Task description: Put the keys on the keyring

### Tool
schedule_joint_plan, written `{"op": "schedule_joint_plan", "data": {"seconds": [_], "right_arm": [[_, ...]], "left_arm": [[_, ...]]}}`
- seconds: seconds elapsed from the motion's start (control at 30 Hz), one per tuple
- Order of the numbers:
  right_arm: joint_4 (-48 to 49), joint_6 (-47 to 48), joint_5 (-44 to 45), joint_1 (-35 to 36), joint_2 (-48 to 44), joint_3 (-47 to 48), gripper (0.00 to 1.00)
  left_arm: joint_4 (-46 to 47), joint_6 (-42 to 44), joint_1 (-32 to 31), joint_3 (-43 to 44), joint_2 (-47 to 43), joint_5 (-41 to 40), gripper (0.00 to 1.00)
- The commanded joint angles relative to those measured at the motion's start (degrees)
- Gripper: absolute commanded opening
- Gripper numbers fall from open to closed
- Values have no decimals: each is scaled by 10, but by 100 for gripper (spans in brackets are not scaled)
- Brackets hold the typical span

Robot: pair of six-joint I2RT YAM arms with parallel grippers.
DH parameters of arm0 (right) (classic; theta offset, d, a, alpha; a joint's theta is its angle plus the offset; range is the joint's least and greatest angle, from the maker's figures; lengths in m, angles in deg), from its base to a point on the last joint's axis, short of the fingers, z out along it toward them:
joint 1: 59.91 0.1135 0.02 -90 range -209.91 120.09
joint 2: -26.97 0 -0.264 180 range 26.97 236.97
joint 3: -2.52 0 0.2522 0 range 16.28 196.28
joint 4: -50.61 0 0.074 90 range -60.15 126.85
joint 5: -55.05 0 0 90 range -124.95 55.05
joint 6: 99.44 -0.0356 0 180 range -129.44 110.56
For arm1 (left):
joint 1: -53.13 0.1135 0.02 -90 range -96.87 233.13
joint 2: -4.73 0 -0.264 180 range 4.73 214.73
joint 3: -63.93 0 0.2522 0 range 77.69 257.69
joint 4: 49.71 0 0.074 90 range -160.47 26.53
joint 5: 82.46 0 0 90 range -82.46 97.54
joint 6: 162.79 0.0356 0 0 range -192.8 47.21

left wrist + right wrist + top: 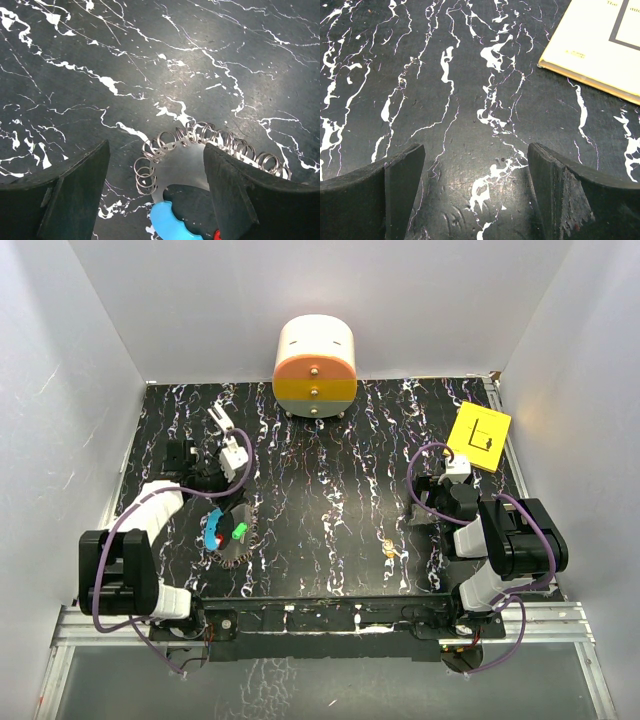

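The left gripper (156, 146) is released, its two dark fingers (75, 195) spread wide and hanging over the keyring (186, 162), a flat metal piece fringed with a fan of wire loops; the loops run up to the inner face of one finger, and whether they touch it cannot be told. At the ring's left side sits the blue key (170, 226), with a sliver of the red key (217, 234) beside it. From above, the green key (238, 532) shows next to those two, all three bunched at the ring, which lies flat on the black marbled bench (330, 490) towards its near left corner. The right gripper (476, 148) is likewise released, fingers apart over bare bench beside the right edge, holding nothing. Just beyond it, towards the far right corner, lies a yellow book (600, 40). A small brass-coloured item (388, 548), too small to identify, rests close to the near edge, right of centre. An orange and white drum (315, 365) stands at the middle of the far edge
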State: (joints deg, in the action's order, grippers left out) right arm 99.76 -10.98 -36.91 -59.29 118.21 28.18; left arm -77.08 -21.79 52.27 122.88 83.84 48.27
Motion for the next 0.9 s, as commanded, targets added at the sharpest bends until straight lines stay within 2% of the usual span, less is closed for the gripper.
{"op": "schedule_joint_plan", "data": {"seconds": [0.0,0.2,0.5,0.63,0.87], "right_arm": [[62,7,-15,-4,-1,17,90],[62,7,-15,-4,-1,17,90],[62,7,-15,-4,-1,17,89],[62,7,-15,-4,-1,17,88],[62,7,-15,-4,-1,17,88]], "left_arm": [[16,-38,1,19,9,7,72],[35,-70,2,6,13,-2,66],[-26,-46,-3,28,66,70,61],[-60,-29,-16,41,97,65,56],[-56,-38,-18,65,120,54,54]]}}
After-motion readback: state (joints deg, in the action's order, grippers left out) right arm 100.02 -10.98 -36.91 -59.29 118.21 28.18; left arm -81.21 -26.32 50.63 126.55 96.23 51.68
